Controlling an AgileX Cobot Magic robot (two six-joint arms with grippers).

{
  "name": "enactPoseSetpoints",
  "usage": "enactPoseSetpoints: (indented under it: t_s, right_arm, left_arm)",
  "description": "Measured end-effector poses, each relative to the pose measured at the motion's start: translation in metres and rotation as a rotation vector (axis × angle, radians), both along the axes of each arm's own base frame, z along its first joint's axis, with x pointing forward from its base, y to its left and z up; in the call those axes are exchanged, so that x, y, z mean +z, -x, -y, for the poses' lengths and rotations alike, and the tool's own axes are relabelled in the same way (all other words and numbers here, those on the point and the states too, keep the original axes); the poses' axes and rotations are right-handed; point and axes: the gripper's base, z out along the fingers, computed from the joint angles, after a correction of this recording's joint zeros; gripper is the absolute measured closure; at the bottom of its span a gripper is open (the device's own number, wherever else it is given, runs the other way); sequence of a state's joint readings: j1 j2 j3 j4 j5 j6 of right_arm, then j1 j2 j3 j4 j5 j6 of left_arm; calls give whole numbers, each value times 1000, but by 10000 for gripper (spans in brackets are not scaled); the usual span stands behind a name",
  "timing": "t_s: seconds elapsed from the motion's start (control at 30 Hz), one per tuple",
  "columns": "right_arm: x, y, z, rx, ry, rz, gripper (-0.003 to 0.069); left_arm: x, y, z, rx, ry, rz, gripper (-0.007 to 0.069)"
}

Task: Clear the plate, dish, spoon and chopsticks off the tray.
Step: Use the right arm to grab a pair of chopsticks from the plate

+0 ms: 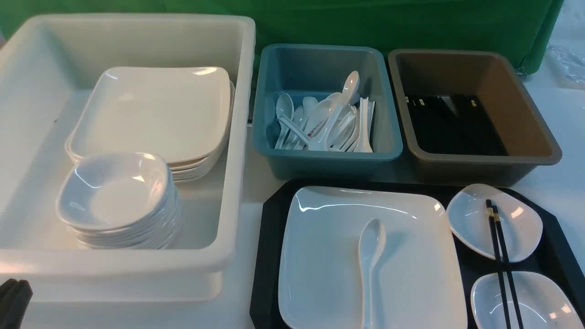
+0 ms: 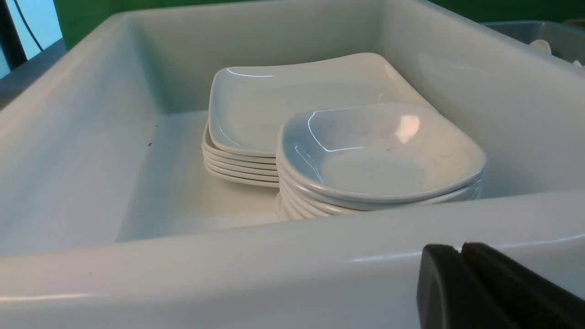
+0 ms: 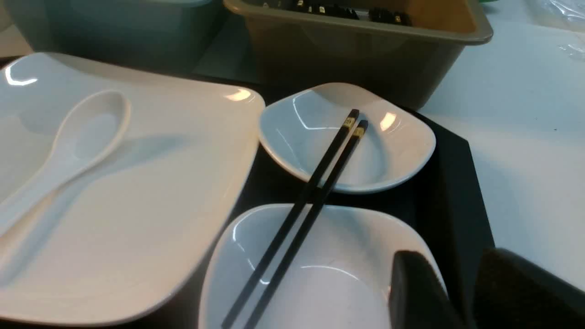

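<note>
The black tray (image 1: 267,256) lies at the front right. On it sits the large white square plate (image 1: 329,256), and the white spoon (image 1: 371,246) rests on the plate with its bowl pointing away from me. Right of the plate are a far dish (image 1: 470,224) and a near dish (image 1: 539,301). The black chopsticks (image 1: 500,256) lie across both. My right gripper (image 3: 450,260) is open well above the table, nearer me than the near dish (image 3: 329,283) and off to its right, holding nothing. My left gripper (image 1: 13,292) is shut and empty in front of the white tub, its tips (image 2: 460,249) at the tub's near wall.
A big white tub (image 1: 237,137) on the left holds a stack of square plates (image 1: 151,114) and a stack of small dishes (image 1: 114,192). Behind the tray stand a blue tub (image 1: 320,64) with several white spoons and a brown tub (image 1: 525,119) with black chopsticks.
</note>
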State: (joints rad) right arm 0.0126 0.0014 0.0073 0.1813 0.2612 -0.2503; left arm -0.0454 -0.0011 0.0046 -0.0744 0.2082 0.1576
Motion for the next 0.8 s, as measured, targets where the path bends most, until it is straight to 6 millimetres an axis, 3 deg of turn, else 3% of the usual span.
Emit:
enactPoseSetpoints:
  t_s: [0.53,0.6,0.7,0.8]
  right_arm:
    - [0,0,0,0,0,0,421]
    - [0,0,0,0,0,0,421]
    - [0,0,0,0,0,0,421]
    - [0,0,0,0,0,0,421]
  left_arm:
    - [0,0,0,0,-2,0,607]
    - [1,0,-1,2,-74,15,607]
    - [12,-1,-1,9,-101,139,607]
    - [25,0,-2,20,-13,278,607]
